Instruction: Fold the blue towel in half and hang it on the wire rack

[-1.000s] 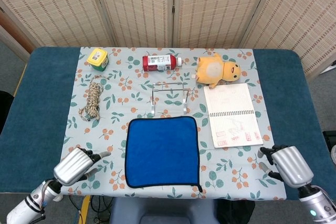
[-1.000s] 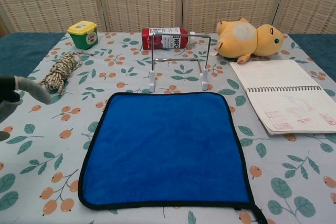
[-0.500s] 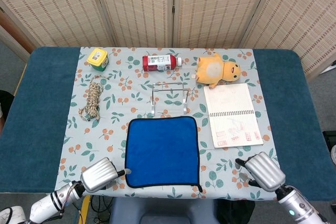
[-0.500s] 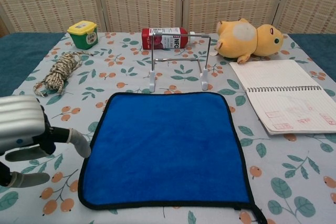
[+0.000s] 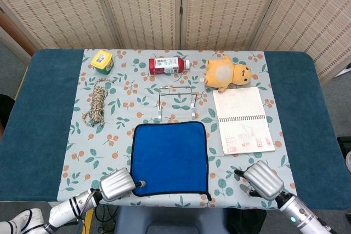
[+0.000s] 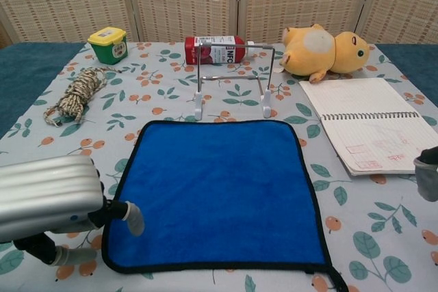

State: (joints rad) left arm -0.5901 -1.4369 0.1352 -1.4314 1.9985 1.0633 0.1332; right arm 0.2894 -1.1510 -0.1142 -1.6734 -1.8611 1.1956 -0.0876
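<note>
Two hands are in view at the near edge of the tabletop (image 5: 38, 113). One blue towel (image 5: 170, 159) lies flat and unfolded on the flowered cloth (image 5: 123, 108), squarely in front of the wire rack (image 5: 176, 101), which stands upright just beyond the towel's far edge and carries nothing. The left hand (image 5: 117, 184) sits at the towel's near left corner; in the chest view one fingertip (image 6: 135, 222) reaches the dark border there, fingers apart, nothing gripped. The right hand (image 5: 263, 180) hovers near the cloth's near right edge, apart from the towel; its fingers point inward toward the towel, and whether they are spread or curled I cannot tell. Elsewhere on the cloth: a coil of rope (image 5: 96, 104) at left, a small yellow-lidded tub (image 5: 102, 61) at the far left corner, a red bottle (image 5: 168, 65) lying on its side behind the rack, a yellow plush toy (image 5: 226, 73) at far right, and an open spiral notebook (image 5: 243, 120) beside the towel's right side. Folding screens (image 5: 181, 9) stand behind.
</note>
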